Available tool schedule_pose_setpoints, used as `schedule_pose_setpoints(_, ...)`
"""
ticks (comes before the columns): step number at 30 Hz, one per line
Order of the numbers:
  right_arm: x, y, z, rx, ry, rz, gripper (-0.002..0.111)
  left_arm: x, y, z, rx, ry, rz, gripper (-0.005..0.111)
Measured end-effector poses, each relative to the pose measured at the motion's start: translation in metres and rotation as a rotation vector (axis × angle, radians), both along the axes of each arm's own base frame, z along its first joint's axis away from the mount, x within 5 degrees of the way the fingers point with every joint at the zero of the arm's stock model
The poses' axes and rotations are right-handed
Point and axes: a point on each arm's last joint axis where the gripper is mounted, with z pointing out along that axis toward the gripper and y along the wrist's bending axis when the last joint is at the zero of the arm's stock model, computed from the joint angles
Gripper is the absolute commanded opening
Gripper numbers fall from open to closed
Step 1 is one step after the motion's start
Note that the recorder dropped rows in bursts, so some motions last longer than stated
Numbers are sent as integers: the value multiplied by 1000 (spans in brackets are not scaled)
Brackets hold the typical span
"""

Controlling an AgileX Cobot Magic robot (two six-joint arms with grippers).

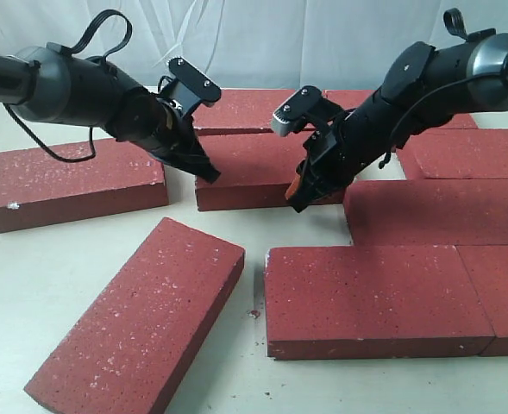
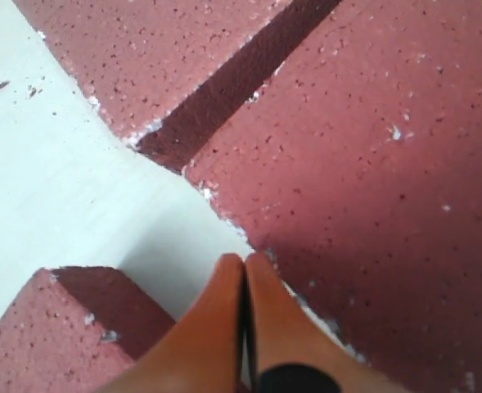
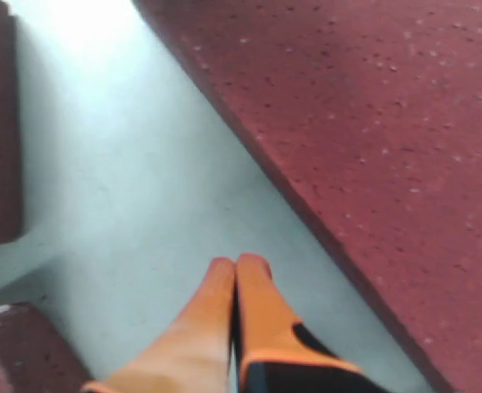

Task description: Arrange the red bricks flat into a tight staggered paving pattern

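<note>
Several red bricks lie flat on the white table. One middle brick (image 1: 254, 168) lies between my two grippers. My left gripper (image 1: 209, 175) is shut and empty, its tips (image 2: 245, 260) at that brick's (image 2: 363, 164) left front corner, by the gap to the left brick (image 1: 77, 185). My right gripper (image 1: 295, 203) is shut and empty too, low at the middle brick's front edge. In its wrist view the tips (image 3: 238, 264) hang over bare table beside a brick's long edge (image 3: 371, 106). A loose brick (image 1: 141, 315) lies askew at the front left.
Two bricks (image 1: 370, 297) (image 1: 499, 293) sit end to end at the front right, with another (image 1: 439, 211) behind them and more (image 1: 469, 153) (image 1: 245, 110) toward the back. Bare table (image 1: 29, 276) shows at the front left. A white curtain hangs behind.
</note>
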Motion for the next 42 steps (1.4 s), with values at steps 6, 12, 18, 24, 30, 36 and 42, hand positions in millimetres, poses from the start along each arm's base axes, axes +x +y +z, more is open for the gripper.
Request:
schedule_pose_setpoints(6, -4, 18, -2, 4, 7, 70, -1, -7, 10, 25, 23, 34, 43, 0)
schedule_pose_setpoints(12, 1, 36, -18, -39, -114, 52, -1, -6, 8, 11, 10, 61, 54, 0)
schedule_pose_setpoints(18, 11, 38, -27, -28, -171, -45, -1, -5, 7, 12, -7, 58, 61, 0)
schedule_pose_setpoints(24, 11, 38, -28, -27, -168, -47, -1, -5, 7, 12, -13, 58, 63, 0)
schedule_pose_setpoints(30, 1, 34, -3, -64, -167, 63, -1, -5, 5, 9, -45, 70, 82, 0)
schedule_pose_setpoints(36, 8, -12, 26, -105, -98, -88, -1, 1, 0, -11, -72, 53, 72, 0)
schedule_pose_setpoints(42, 23, -69, 32, -88, -28, -308, -1, 2, -1, -12, -103, 53, 91, 0)
